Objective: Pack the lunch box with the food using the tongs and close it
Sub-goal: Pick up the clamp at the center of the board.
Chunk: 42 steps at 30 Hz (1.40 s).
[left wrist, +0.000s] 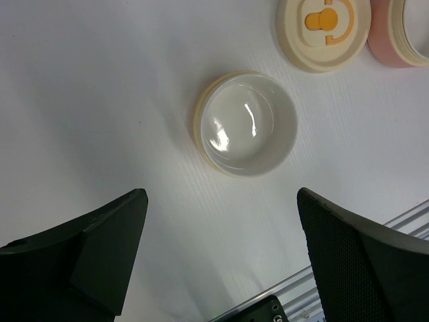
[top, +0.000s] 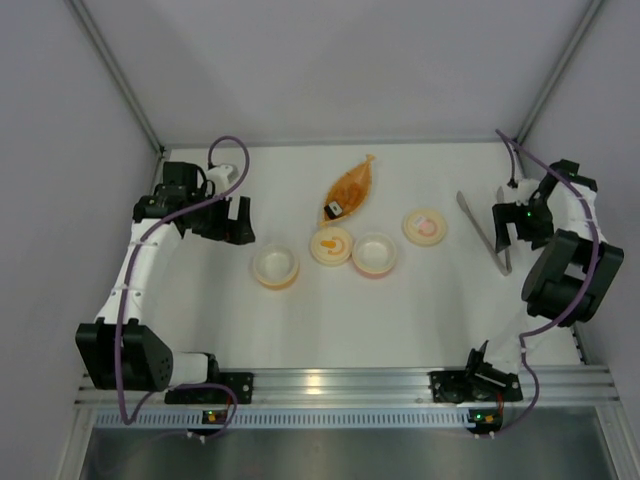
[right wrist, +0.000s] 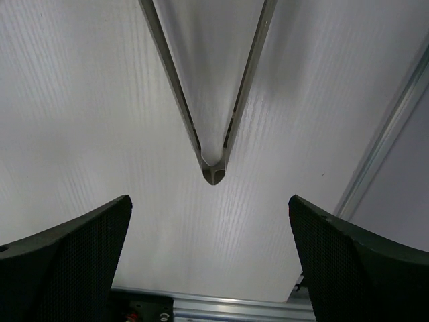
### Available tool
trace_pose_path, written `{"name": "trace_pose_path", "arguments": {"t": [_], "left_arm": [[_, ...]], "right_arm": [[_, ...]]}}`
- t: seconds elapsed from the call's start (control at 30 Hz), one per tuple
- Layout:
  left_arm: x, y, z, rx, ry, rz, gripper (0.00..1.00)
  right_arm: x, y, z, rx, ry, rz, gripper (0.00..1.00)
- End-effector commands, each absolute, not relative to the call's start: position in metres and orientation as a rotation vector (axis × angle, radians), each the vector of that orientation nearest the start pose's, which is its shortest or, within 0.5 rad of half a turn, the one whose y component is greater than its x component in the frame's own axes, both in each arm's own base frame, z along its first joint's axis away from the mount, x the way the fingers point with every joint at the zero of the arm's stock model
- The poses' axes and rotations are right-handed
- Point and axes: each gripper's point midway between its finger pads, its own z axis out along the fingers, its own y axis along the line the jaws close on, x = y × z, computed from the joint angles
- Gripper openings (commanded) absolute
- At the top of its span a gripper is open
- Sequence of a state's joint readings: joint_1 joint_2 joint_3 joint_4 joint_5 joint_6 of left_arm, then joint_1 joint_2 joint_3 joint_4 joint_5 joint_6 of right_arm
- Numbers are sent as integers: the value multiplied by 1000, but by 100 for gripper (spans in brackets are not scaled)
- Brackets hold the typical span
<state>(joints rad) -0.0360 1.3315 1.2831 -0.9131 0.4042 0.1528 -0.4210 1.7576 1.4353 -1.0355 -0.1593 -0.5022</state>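
Observation:
The grey metal tongs (top: 486,233) lie flat at the right of the table, their joined end (right wrist: 213,169) pointing toward the near edge. My right gripper (right wrist: 209,201) hovers open just short of that joint, also seen from above (top: 503,238), with nothing between its fingers. The lunch box lies apart: a cream bowl (left wrist: 246,124), a lid with an orange knob (left wrist: 324,30), a pink bowl (top: 375,254) and a second lid (top: 425,226). My left gripper (left wrist: 221,194) is open and empty, left of the cream bowl (top: 275,266). A black block of food (top: 334,209) sits on the leaf-shaped tray (top: 352,185).
An aluminium rail (top: 340,385) runs along the near edge, and a frame post (right wrist: 389,134) stands close to the right of the tongs. White walls enclose the table on three sides. The pink bowl's rim (left wrist: 402,37) shows at the top right of the left wrist view.

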Motion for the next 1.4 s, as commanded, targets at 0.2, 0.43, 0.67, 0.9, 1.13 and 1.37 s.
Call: {"name": "trace_pose_path", "arguments": {"t": [0.2,0.43,0.67,0.9,1.13,1.37], "left_arm": [[320,-84,220,433,2364,-508,98],[327,-85,213,441,2376,-519,98],[334,-88,209,441,2370,-537,98],[342,-93,203,430,2375,-586,98],[353,-94,194,411,2384,-599,98],[352,-95,187,395,2405,-617,98]], "right_arm": [[322,-135,70,-198,2948,-88,99],[335,-131,41,-189,2935,-104,99],[359,-129,29,-151,2875,-87,99],[386,-124,19,-123,2832,-39,99],[407,-112,16,-170,2807,-41,99],[406,-107,8,-171,2818,-12,99]]}}
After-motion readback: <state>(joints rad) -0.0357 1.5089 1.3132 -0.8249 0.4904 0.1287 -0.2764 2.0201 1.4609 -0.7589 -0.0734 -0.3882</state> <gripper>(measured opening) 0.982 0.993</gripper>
